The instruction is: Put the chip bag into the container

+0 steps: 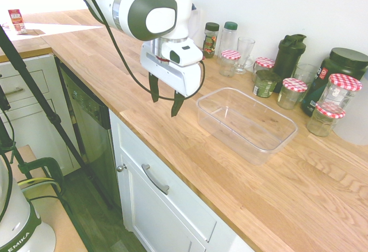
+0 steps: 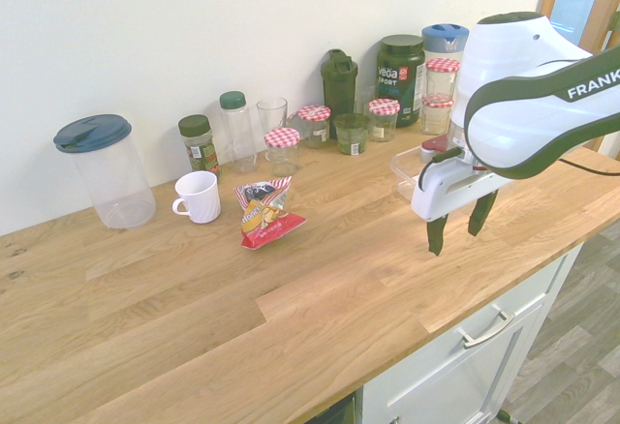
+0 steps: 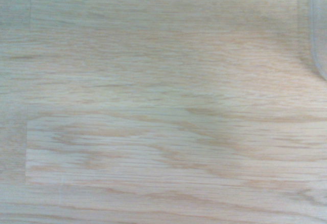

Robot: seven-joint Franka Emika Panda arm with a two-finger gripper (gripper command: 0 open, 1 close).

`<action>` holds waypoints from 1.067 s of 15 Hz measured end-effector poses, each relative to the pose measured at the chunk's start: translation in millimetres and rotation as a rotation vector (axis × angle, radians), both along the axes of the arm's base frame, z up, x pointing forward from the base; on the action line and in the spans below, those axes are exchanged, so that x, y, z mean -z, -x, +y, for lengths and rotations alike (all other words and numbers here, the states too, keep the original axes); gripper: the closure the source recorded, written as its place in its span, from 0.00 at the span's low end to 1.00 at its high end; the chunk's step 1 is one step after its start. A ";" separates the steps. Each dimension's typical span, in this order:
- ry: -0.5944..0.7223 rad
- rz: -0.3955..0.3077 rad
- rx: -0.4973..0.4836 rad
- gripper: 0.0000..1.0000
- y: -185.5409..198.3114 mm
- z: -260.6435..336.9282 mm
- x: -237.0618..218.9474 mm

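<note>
On the long oak-plank worktop (image 2: pixel 194 288), the task stands at its first step: approach to the pick, with nothing yet grasped.

The large clear plastic rectangular container (image 1: pixel 246 122) rests empty on the worktop, in front of the row of jars and bottles along the wall. In the second exterior view the arm hides most of it; one rim corner shows just behind the gripper. The wrist view shows bare wood, with a curved clear edge at one side that is probably this container's corner.

The white arm's two-finger gripper (image 2: pixel 455 227) hangs above the worktop, pointing straight down, just beside the container on its bag-facing side. Its dark fingers (image 1: pixel 153 88) stand apart and hold nothing.

The small crumpled red foil chip bag (image 2: pixel 264 213) lies on the worktop, well apart from the gripper, beside a white ceramic mug (image 2: pixel 199 196) and in front of a glass jar with a red-checked lid (image 2: pixel 283 149).

The next move calls for a traverse along the worktop away from the container until the gripper is above the bag, then a descent with the fingers kept apart to straddle the foil. The mug sits near; the approach should keep clear of it. Crumpled foil is likely to slip or deform, so a grip across the bag's middle appears the safest.
</note>
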State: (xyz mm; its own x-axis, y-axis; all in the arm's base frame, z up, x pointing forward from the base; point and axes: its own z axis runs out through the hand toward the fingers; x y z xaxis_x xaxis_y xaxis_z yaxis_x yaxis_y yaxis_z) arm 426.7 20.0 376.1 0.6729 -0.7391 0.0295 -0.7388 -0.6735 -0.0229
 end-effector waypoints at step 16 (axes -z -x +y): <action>0.131 -0.143 -0.001 0.00 -122.4 177.3 -84.6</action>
